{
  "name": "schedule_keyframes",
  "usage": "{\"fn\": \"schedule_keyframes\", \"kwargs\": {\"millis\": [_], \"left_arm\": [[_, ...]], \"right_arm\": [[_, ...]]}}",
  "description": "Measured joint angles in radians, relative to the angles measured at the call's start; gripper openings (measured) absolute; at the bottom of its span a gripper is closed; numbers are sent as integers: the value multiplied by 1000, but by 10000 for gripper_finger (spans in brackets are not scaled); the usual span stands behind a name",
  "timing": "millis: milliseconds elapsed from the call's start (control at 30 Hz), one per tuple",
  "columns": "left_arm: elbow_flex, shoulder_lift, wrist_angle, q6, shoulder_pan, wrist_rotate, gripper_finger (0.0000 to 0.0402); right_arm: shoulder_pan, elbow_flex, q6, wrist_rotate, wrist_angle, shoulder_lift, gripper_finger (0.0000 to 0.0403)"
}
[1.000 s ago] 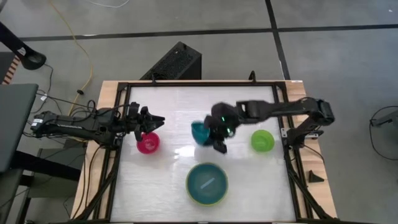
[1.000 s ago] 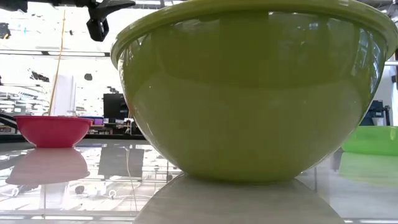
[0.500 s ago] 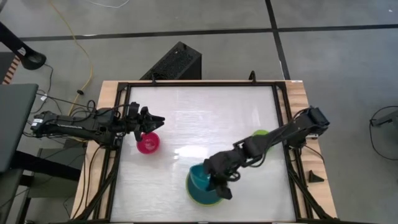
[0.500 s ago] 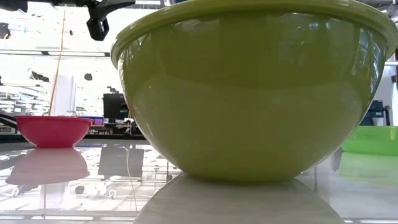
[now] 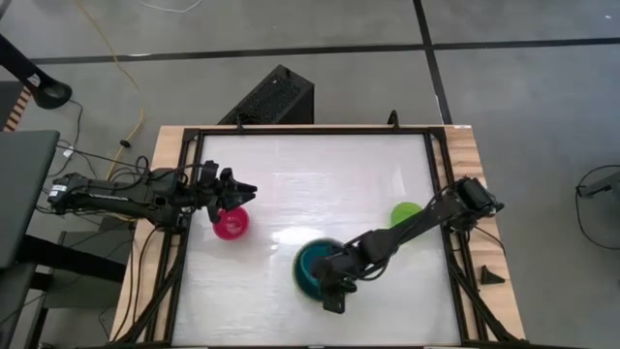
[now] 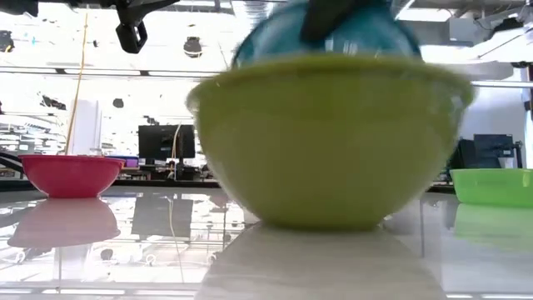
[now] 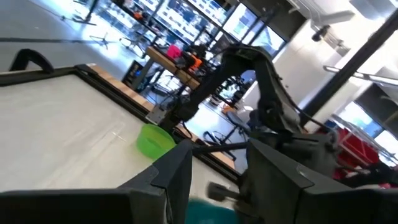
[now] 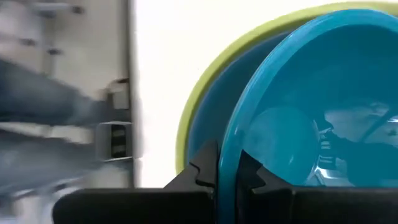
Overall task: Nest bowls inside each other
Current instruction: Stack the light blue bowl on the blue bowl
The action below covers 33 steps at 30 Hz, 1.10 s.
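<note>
The large olive-green bowl (image 6: 325, 150) stands on the white table near its front edge, with the light blue bowl (image 8: 230, 74) inside it. My right gripper (image 5: 329, 283) is shut on the teal bowl (image 5: 312, 264), which hangs just over those two. The magenta bowl (image 5: 231, 224) rests on its base at the left, below my left gripper (image 5: 242, 189), which is open and has nothing between its fingers. The small bright green bowl (image 5: 405, 213) sits on its base at the right, partly under my right arm. My right gripper pinches the teal bowl's rim (image 8: 227, 163), one finger inside the bowl and one outside. The fingers slant down from the table's right side. The bowl is tilted above the olive bowl's rim (image 8: 193, 118); whether its underside touches the light blue bowl, I cannot tell.
A black frame (image 5: 291, 131) runs around the white table top. The far half of the table (image 5: 329, 170) lies bare between the arms. A black box (image 5: 276, 97) stands on the floor beyond the far edge.
My right gripper has swung from the table's middle toward the near edge and down, carrying the teal bowl to just over the olive bowl. The olive bowl with the light blue one has slid a little away from the near edge.
</note>
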Motion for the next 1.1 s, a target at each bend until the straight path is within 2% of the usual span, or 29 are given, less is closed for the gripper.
{"fn": "schedule_keyframes", "kwargs": {"millis": [233,367,533,700,967,1100], "left_arm": [[0,0,-2,-3,-1,23,141],[0,0,-2,-5,-1,23,141],[0,0,-1,-13,-1,29,141],[0,0,-1,-28,-14,39,141],[0,0,-52,-31,-41,38,141],[0,0,-126,-52,-61,38,141]], "right_arm": [[10,64,23,219,-184,52,33],[5,133,17,257,-327,107,34],[-4,186,11,275,-388,183,47],[-13,224,24,246,-381,231,99],[-33,239,71,206,-330,207,238],[-27,241,87,244,-317,125,262]]}}
